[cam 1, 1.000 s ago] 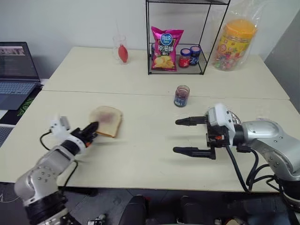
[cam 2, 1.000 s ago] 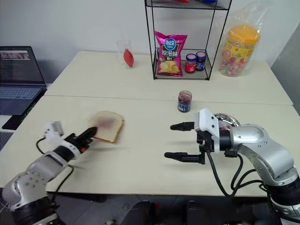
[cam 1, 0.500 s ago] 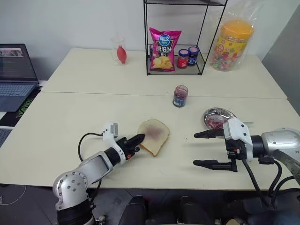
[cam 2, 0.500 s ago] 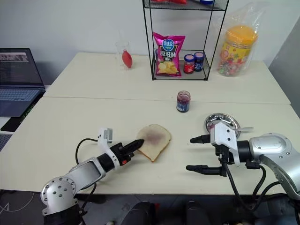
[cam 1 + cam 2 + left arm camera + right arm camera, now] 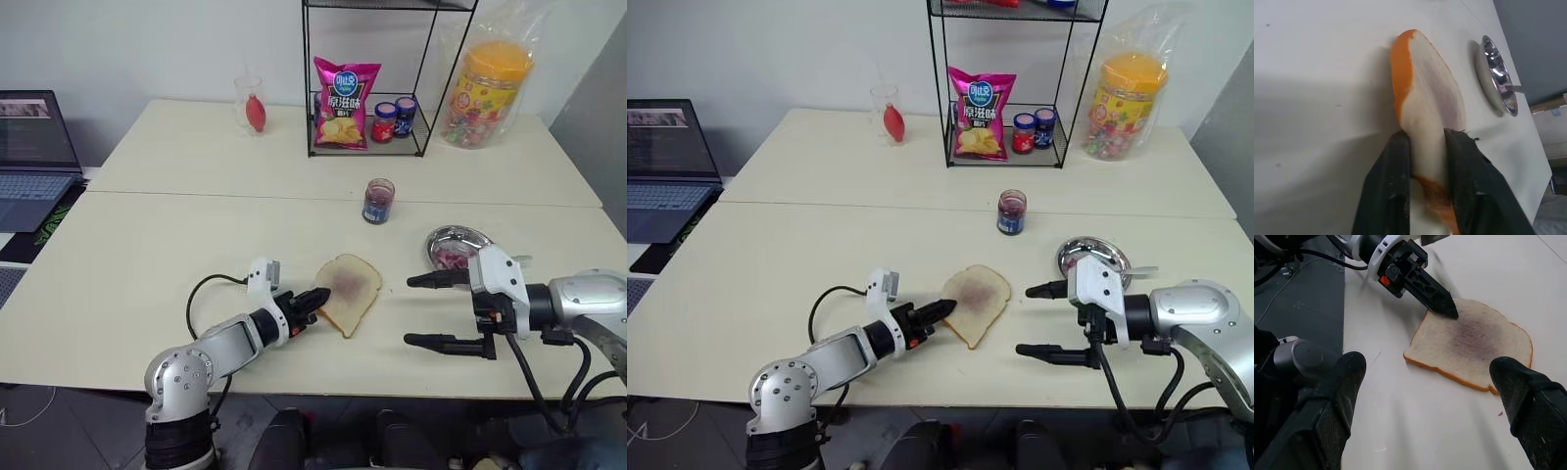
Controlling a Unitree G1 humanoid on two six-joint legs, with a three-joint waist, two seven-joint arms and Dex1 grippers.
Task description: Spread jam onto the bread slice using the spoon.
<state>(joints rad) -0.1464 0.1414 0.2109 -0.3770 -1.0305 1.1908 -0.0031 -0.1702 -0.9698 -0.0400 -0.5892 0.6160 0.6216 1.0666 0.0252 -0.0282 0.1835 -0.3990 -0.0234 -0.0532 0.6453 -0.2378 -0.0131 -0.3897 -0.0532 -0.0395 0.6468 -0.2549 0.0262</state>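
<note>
Bread slice (image 5: 351, 293): flat on the bench (image 5: 147, 264), near its front edge, purplish smear at centre; one corner pinched between the fingers of the left pincer (image 5: 319, 299). Right pincer (image 5: 421, 310): spread wide, empty, just right of the slice. Steel dish (image 5: 457, 246): beyond the right pincer, red jam (image 5: 451, 258) inside. Jam jar (image 5: 378, 201): upright behind the slice

Left gripper (image 5: 315, 303) pinches bread slice (image 5: 351, 290) — right gripper (image 5: 415, 310) spread; empty.
</note>
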